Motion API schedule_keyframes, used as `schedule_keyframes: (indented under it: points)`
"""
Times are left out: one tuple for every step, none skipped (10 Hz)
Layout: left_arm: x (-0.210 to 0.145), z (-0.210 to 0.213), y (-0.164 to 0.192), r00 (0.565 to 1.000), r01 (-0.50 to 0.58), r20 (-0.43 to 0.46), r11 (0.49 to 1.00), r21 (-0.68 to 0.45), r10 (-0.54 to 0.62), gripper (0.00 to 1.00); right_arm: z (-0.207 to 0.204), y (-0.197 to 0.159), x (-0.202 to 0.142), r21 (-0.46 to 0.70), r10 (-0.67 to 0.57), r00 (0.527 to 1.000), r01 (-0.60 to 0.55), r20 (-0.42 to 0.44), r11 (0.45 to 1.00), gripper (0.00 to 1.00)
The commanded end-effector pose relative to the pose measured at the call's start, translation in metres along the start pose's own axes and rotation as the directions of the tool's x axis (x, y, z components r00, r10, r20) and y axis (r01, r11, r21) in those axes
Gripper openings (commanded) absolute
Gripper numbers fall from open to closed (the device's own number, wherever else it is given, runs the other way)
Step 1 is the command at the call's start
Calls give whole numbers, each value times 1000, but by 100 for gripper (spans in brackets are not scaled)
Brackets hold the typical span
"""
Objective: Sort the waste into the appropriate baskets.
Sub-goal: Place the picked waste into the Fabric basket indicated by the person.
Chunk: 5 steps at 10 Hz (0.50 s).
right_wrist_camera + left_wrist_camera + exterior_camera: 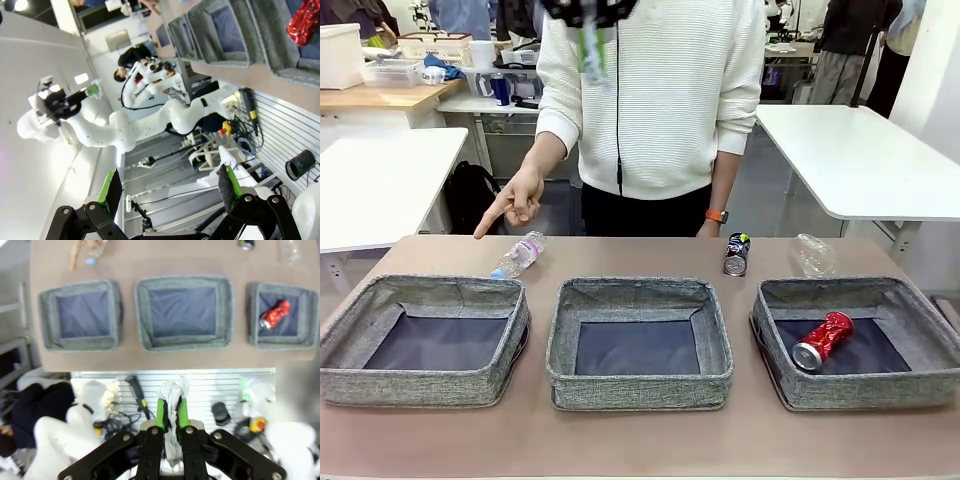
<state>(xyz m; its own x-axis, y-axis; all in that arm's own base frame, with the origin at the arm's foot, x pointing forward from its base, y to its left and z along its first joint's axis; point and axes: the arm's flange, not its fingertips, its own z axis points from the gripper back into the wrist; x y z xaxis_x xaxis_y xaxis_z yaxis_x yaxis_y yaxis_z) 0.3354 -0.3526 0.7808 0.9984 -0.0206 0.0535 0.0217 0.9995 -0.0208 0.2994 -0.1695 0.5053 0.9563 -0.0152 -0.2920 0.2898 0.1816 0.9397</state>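
My left fingers [160, 412] are clamped on the white paper wad [172, 389], short of the worktop's [175, 360] near edge. My right fingers [227, 187] stand apart, empty. The dented red can [823, 340] lies in the right basket [880, 388]. The bottle [520, 255], dark can [737, 254] and plastic cup [813, 256] lie on the worktop beyond the baskets [640, 385].

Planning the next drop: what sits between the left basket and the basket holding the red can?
The middle basket, its bottom bare, in the front view.

Brown surface [640, 450] at 6 o'clock. White table [380, 180] at 9 o'clock, second white table [860, 150] at 3. Wooden bench [370, 98] at 10. Black bag [470, 195] on grey floor [765, 195].
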Motion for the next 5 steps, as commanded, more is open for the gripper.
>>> schedule_keyframes:
  points:
    - [-23,-56,86,999,14,32,1000,20,-15,10,0,2,-1,7,12,1000,-12,-3,1000,100]
    - [-25,-76,121,1000,12,12,1000,18,-13,10,0,2,-1,7,12,1000,-12,-3,1000,100]
    - [-28,-97,157,1000,-3,-25,1000,-16,3,10,0,2,-1,7,12,1000,-12,-3,1000,100]
    - [-33,-122,190,996,-59,-74,992,-109,51,10,0,2,-1,7,12,1000,-12,-3,1000,100]
    - [-39,-147,212,991,-118,-79,986,-122,109,10,0,2,-1,7,12,1000,-12,-3,1000,100]
